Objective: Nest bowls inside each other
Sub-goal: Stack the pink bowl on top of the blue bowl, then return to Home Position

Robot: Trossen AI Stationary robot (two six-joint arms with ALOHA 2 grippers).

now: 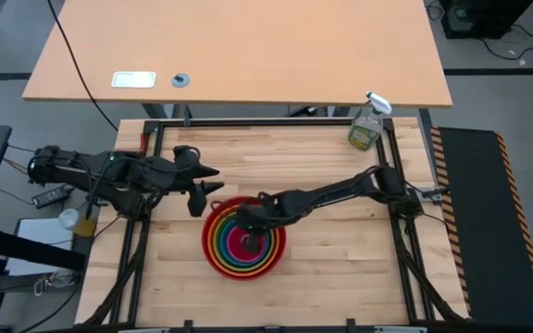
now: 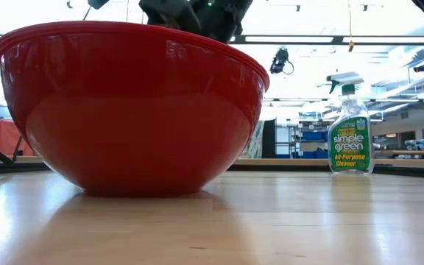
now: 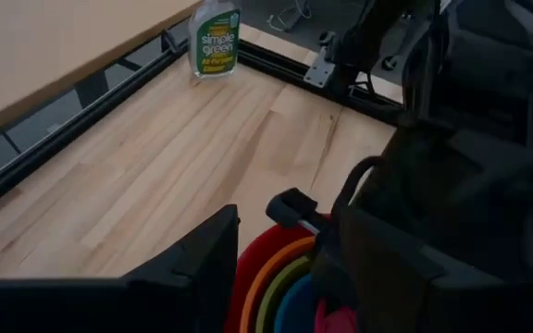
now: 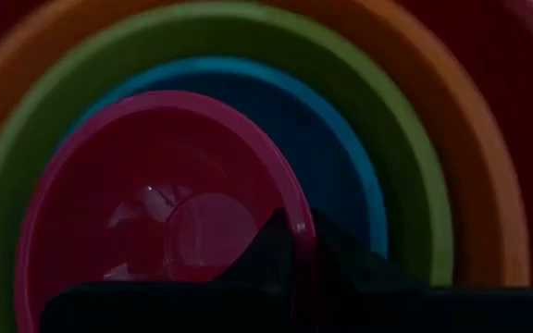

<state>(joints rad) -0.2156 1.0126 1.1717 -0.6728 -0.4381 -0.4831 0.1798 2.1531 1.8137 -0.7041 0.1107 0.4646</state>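
Five bowls sit one inside the other at the table's middle: the red bowl (image 1: pixel 213 263) (image 2: pixel 131 110) outermost, then orange (image 4: pixel 489 139), lime green (image 4: pixel 415 176), blue (image 4: pixel 340 157) and the pink bowl (image 4: pixel 155 194) innermost. The red bowl rests on its base on the wooden table. My right gripper (image 1: pixel 248 222) (image 4: pixel 296 264) reaches down into the stack from the right, shut at the pink bowl's rim. My left gripper (image 1: pixel 207 190) (image 3: pixel 285 277) hovers open just left of the stack and above it, with nothing between its fingers. My right gripper pinches the pink bowl's rim (image 4: pixel 290 217) between its two fingers, one finger inside the bowl and one outside it. The fingers slant down from the table's right side. The pink bowl lies within the blue bowl; whether its base rests there I cannot tell.
A clear spray bottle (image 1: pixel 366 125) (image 2: pixel 350 136) (image 3: pixel 216 37) with a green label stands at the table's far right corner. A black frame rail (image 1: pixel 276 122) runs around the wooden top. Bare wood lies to the right and near side of the bowls.
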